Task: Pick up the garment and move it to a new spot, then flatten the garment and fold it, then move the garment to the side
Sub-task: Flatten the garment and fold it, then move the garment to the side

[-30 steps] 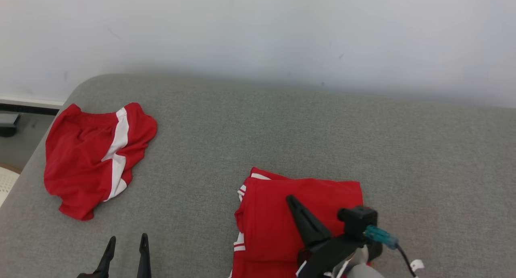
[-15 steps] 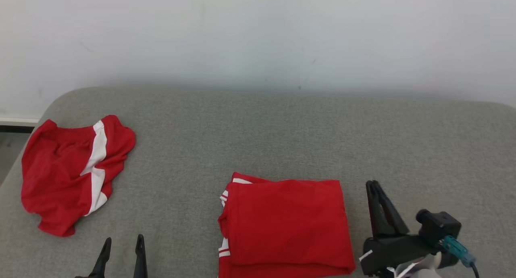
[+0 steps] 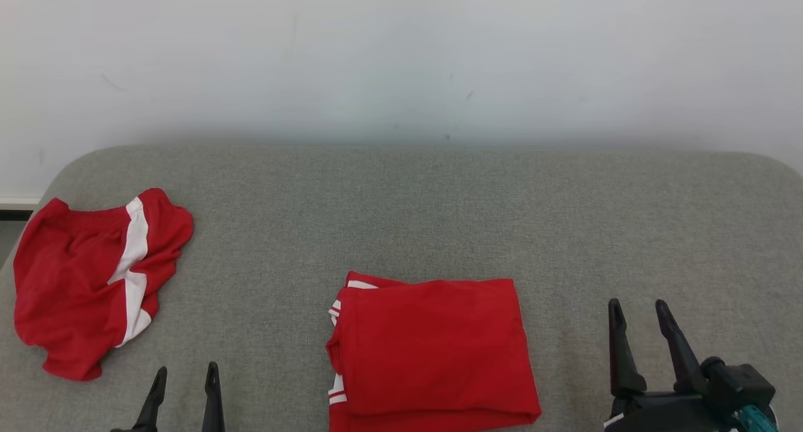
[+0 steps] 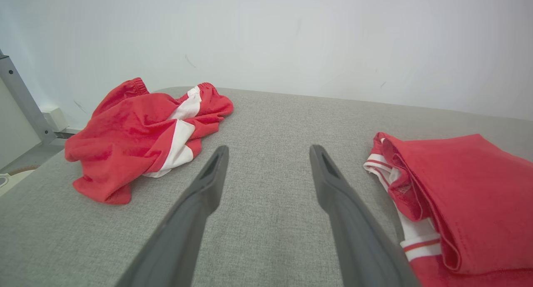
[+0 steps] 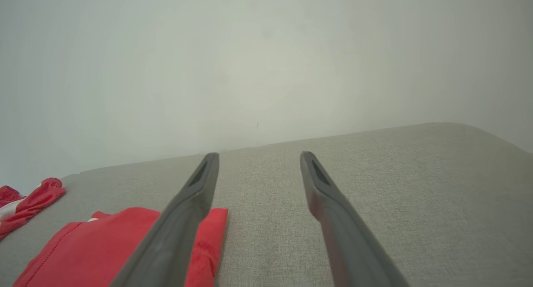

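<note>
At the lower centre of the head view lay the folded red garment, a neat rectangle with white-striped hems peeking out along its left edge, resting on the grey upholstered cushion. To its right and clear of the cloth, the right gripper stood with its fingers spread and nothing between them. At the lower left, the left gripper was likewise spread and empty. Crumpled red shorts with a white stripe sat at the left edge, and a white wall rose behind the cushion. Folding looked finished, the shift aside not yet done. A pinch catching only the top layer would probably peel the fold open, and dragging across the coarse fabric could bunch it.
</note>
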`<state>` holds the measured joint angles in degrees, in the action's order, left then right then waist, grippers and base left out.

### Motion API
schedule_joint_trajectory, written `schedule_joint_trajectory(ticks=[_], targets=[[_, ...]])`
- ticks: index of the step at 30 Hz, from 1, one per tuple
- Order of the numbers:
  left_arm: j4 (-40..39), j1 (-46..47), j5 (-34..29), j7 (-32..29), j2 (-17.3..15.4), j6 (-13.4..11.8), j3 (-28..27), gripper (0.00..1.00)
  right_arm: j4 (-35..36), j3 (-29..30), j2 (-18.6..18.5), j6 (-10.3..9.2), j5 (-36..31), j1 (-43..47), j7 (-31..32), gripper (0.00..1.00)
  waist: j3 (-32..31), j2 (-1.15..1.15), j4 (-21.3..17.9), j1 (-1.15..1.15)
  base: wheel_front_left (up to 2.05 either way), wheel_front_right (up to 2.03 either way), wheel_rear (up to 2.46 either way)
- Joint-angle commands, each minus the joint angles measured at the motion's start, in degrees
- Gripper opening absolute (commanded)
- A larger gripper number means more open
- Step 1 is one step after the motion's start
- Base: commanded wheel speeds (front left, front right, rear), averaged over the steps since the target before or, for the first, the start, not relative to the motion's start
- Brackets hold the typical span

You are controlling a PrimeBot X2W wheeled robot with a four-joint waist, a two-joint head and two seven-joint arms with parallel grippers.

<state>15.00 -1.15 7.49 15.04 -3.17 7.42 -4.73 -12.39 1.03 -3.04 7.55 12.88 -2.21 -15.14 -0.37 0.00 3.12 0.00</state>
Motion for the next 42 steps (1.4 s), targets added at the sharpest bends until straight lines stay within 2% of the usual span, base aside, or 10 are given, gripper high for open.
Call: schedule_joint_trajectory(ticks=[1, 6, 16, 42], targets=[[-0.33, -0.7, -0.24, 0.04, 0.01, 0.08, -0.24, 1.0, 0.81, 0.44, 0.09, -0.15, -1.45, 0.95, -0.12, 1.0, -0.17, 0.0, -0.14, 0.0, 0.0, 0.0, 0.0], [-0.42, -1.33, -0.2, 0.04, 0.02, 0.08, -0.31, 1.0, 0.38, 1.33, 0.18, -0.15, -3.42, 3.85, -0.12, 1.0, -0.72, 0.0, -0.28, 0.0, 0.0, 0.0, 0.0], [0.03, -1.86, -0.39, 0.04, 0.0, 0.08, 0.56, 1.0, -2.71, -1.28, 0.16, -0.15, -1.13, 5.89, -0.12, 1.0, -1.38, 0.0, 0.09, 0.0, 0.0, 0.0, 0.0], [-1.94, -3.31, 0.22, 0.04, -0.95, 0.08, 1.78, 1.0, -3.15, -1.82, 0.14, -0.15, -0.36, 5.82, -0.12, 1.0, -1.92, 0.0, 0.47, 0.0, 0.0, 0.0, 0.0]])
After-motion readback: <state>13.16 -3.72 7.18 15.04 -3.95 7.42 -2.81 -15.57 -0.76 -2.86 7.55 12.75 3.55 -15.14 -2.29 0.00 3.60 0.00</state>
